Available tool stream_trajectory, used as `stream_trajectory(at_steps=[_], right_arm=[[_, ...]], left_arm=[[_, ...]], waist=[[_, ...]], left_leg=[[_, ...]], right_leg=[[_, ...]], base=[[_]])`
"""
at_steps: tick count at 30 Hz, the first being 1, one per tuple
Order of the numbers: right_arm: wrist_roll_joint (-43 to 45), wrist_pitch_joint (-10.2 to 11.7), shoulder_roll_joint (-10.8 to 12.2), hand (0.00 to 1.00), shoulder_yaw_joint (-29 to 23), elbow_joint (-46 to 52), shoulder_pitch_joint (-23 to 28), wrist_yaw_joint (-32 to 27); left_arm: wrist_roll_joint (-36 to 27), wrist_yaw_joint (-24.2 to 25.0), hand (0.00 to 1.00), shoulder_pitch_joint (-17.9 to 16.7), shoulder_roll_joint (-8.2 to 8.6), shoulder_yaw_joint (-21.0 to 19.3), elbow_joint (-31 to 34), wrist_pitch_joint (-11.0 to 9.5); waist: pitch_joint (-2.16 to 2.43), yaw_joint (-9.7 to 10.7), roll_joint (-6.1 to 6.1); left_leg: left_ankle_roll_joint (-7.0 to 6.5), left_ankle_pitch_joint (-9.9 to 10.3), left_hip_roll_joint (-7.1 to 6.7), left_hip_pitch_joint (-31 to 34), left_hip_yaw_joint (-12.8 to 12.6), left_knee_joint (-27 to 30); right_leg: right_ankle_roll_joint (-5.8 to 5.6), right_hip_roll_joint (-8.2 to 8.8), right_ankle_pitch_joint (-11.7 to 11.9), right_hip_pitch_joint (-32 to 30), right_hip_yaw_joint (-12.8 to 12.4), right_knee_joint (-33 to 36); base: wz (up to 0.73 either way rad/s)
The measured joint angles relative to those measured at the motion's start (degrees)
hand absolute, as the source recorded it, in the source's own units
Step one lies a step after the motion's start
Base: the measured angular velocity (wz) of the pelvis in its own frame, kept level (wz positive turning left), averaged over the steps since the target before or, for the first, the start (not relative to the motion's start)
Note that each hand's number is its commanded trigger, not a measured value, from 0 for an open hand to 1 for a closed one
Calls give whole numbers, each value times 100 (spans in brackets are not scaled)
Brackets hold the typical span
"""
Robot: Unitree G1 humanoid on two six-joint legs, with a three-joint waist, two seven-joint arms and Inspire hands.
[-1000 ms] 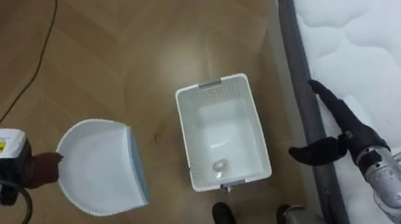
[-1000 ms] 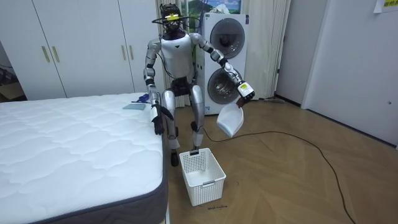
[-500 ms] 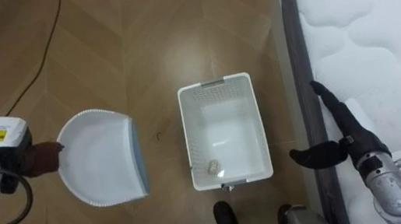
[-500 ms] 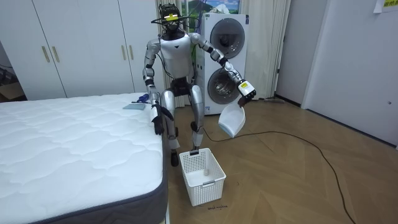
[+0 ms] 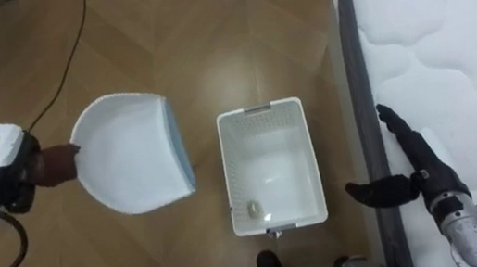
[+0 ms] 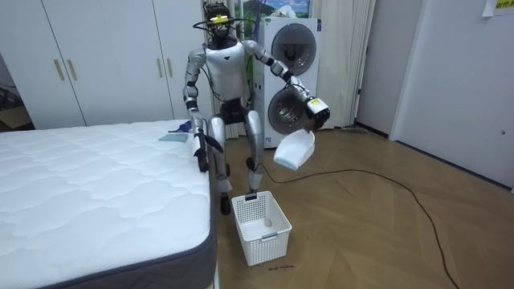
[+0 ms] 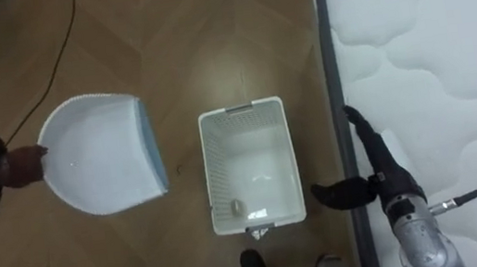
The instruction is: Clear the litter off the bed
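- Okay, left eye view: my left hand (image 5: 12,175) is curled round the brown handle (image 5: 58,164) of the white dustpan (image 5: 129,153). I'm holding it over the wood floor (image 5: 206,35), and its blue lip faces the basket (image 5: 261,109).
- The dustpan is left of the white basket and apart from it. The basket sits on the floor just beside the bed edge, with a small pale scrap (image 5: 253,208) on its bottom.
- My right hand (image 5: 424,173) has straight fingers and the thumb spread wide. It holds nothing and lies along the edge of the mattress (image 5: 459,37).
- Right eye view: same layout, with the basket between the dustpan and the bed.
- Room view: I stand at the bed's side with the basket on the floor by my feet.
- My left arm reaches toward the room view's right, with the dustpan up well above the basket.
- A flat bluish item (image 6: 173,136) lies on the mattress near me. The stacked washers (image 6: 293,72) and wardrobe (image 6: 104,60) are behind.
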State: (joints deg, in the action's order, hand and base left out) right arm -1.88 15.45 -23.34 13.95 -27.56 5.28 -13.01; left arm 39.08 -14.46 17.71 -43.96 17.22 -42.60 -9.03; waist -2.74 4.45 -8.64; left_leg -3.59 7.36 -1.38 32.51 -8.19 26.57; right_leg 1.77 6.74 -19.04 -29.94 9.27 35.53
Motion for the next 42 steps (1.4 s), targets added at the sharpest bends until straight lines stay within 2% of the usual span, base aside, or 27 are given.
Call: stream_trajectory(at_steps=[2, 4, 9, 11, 14, 15, 16, 17, 18, 19, 20, 21, 22, 23, 24, 25, 26, 27, 28, 29, 30, 32, 33, 35, 38, 40, 42], right_arm=[[-21, 7, -14, 0, -1, 18, 79, 48], [-46, 9, -53, 0, -41, -20, 153, 60], [-19, 4, 15, 0, -411, -137, 557, 44], [-13, 3, 130, 0, -654, -128, 732, -29], [13, 3, 132, 0, -781, -103, 774, -53], [11, 3, 134, 0, -863, -105, 809, -55], [4, 3, 133, 0, -892, -105, 840, -57], [7, 3, 134, 0, -890, -75, 873, -55], [4, 3, 135, 0, -886, -40, 877, -54], [-13, 5, 138, 0, -883, 43, 847, -58], [-27, 6, 160, 0, -854, 49, 821, -58], [-30, 6, 181, 0, -841, 34, 803, -55], [-20, 7, 267, 0, -828, -112, 703, -47], [-16, 1, 322, 0, -829, -199, 655, -48], [-37, -1, 419, 0, -833, -324, 653, -56], [-51, -5, 476, 0, -863, -371, 782, -74], [-63, -3, 493, 0, -842, -454, 795, -75], [-53, 4, 508, 0, -841, -495, 774, -77], [-52, 39, 548, 0, -816, -575, 672, -88], [-90, 181, 598, 0, -732, -737, 526, -133], [-142, 221, 621, 0, -680, -800, 449, -133], [-221, 268, 704, 0, -564, -807, 309, -121], [-217, 282, 754, 0, -564, -805, 285, -120], [-184, 292, 925, 0, -564, -800, 307, -116], [-223, 296, 977, 0, -568, -799, 323, -85], [-237, 301, 976, 0, -581, -801, 366, -43], [-237, 309, 981, 0, -586, -803, 381, 50]], left_arm=[[-417, -82, 100, -493, 41, -520, 364, -165], [-653, -152, 100, -894, 151, -867, 630, -318], [-1165, -160, 100, -1617, 830, -1257, 1319, -432], [-1272, -156, 100, -1814, 1085, -1257, 1689, -522], [-1455, -147, 100, -1987, 1337, -1259, 1953, -564], [-1545, -124, 100, -2053, 1465, -1259, 2057, -570], [-1600, -122, 100, -2135, 1554, -1261, 2136, -573], [-1608, -123, 100, -2208, 1598, -1262, 2183, -588], [-1647, -124, 100, -2251, 1609, -1263, 2197, -598], [-1789, -123, 100, -2302, 1654, -1262, 2195, -603], [-1988, -124, 100, -2316, 1723, -1261, 2191, -603], [-2088, -129, 100, -2292, 1761, -1263, 2175, -611], [-2245, -136, 100, -2233, 1832, -1273, 2133, -619], [-2287, -137, 100, -2206, 1855, -1273, 2096, -632], [-2344, -136, 100, -2155, 1912, -1273, 2039, -653], [-2359, -141, 100, -2119, 2041, -1273, 2038, -679], [-2459, -175, 100, -2150, 2152, -1273, 2039, -753], [-2506, -193, 100, -2164, 2211, -1276, 2038, -767], [-2599, -252, 100, -2183, 2333, -1299, 2027, -766], [-2718, -291, 100, -2193, 2424, -1312, 2019, -767], [-2733, -293, 100, -2178, 2463, -1322, 2013, -767], [-2727, -292, 100, -2175, 2659, -1343, 1920, -771], [-2723, -292, 100, -2174, 2699, -1344, 1873, -771], [-2719, -289, 100, -2177, 2823, -1292, 1719, -772], [-2742, -282, 100, -2233, 2898, -1175, 1668, -768], [-2775, -278, 100, -2293, 2942, -1083, 1669, -765], [-2851, -251, 100, -2371, 2969, -1007, 1669, -765]], waist=[[36, -177, 210], [61, -209, 296], [172, -266, 484], [191, -203, 515], [201, -189, 537], [203, -195, 601], [214, -239, 662], [219, -348, 723], [221, -374, 740], [214, -394, 765], [225, -431, 785], [229, -472, 797], [226, -539, 810], [224, -556, 807], [216, -514, 781], [216, -494, 784], [210, -579, 809], [216, -651, 839], [203, -767, 894], [186, -812, 947], [159, -807, 982], [150, -812, 1003], [150, -781, 1002], [159, -492, 1030], [165, -285, 1053], [179, -234, 1070], [189, -223, 1054]], left_leg=[[72, 51, -30, -267, 69, -142], [101, 69, -24, -473, 231, -217], [196, 169, 7, -1173, 295, -335], [190, 266, 11, -1505, 298, -391], [189, 490, 79, -1777, 229, -409], [181, 562, 124, -1934, 10, -430], [174, 645, 210, -2105, -281, -455], [172, 701, 322, -2300, -651, -522], [172, 737, 396, -2377, -800, -538], [163, 813, 469, -2490, -1043, -514], [138, 853, 494, -2534, -1194, -493], [130, 857, 505, -2541, -1209, -496], [118, 863, 581, -2525, -1209, -519], [107, 873, 629, -2509, -1266, -536], [89, 900, 827, -2576, -1768, -541], [105, 892, 924, -2692, -2218, -600], [134, 871, 973, -2840, -2747, -713], [135, 870, 978, -2909, -2992, -744], [144, 886, 985, -2997, -3374, -746], [159, 901, 992, -3010, -3545, -655], [163, 898, 995, -2994, -3501, -600], [193, 880, 981, -2810, -2899, -470], [204, 876, 978, -2786, -2765, -454], [271, 872, 1031, -2812, -2726, -453], [314, 903, 1177, -2789, -2803, -279], [330, 896, 1219, -2885, -2924, -275], [369, 905, 1274, -2944, -2882, -162]], right_leg=[[7, -77, 68, 110, -341, -89], [-11, -174, 160, 322, -507, -317], [-105, -368, 336, 1025, -932, -828], [-148, -444, 419, 1316, -1101, -1056], [-181, -526, 447, 1406, -1279, -1047], [-204, -514, 468, 1404, -1249, -973], [-197, -488, 541, 1398, -1058, -950], [-124, -428, 685, 1375, -655, -970], [-67, -375, 758, 1362, -337, -989], [61, -280, 906, 1338, 210, -1032], [194, -275, 1124, 1331, 582, -1184], [267, -296, 1259, 1328, 736, -1297], [364, -423, 1585, 1340, 907, -1600], [312, -503, 1736, 1349, 919, -1760], [54, -488, 1668, 1351, 1154, -1574], [-29, -262, 1289, 1393, 1400, -907], [-52, 12, 972, 1527, 1509, -294], [-89, 123, 834, 1632, 1514, -104], [-219, 337, 600, 1888, 1512, 8], [-331, 439, 470, 2045, 1523, -196], [-311, 397, 442, 2069, 1523, -388], [-174, 168, 444, 2099, 1377, -944], [-86, 115, 466, 2118, 1342, -1047], [-23, 28, 520, 2138, 1277, -1159], [50, -54, 504, 2096, 1262, -1192], [91, -96, 500, 2075, 1159, -1174], [138, -203, 516, 2076, 971, -1188]], base=[[-86], [-65], [-54], [-52], [-74], [-114], [-169], [-167], [-188], [-193], [-200], [-205], [-166], [-179], [-139], [-161], [-137], [-171], [-168], [-157], [-133], [-119], [-80], [-28], [-21], [-30], [-58]])
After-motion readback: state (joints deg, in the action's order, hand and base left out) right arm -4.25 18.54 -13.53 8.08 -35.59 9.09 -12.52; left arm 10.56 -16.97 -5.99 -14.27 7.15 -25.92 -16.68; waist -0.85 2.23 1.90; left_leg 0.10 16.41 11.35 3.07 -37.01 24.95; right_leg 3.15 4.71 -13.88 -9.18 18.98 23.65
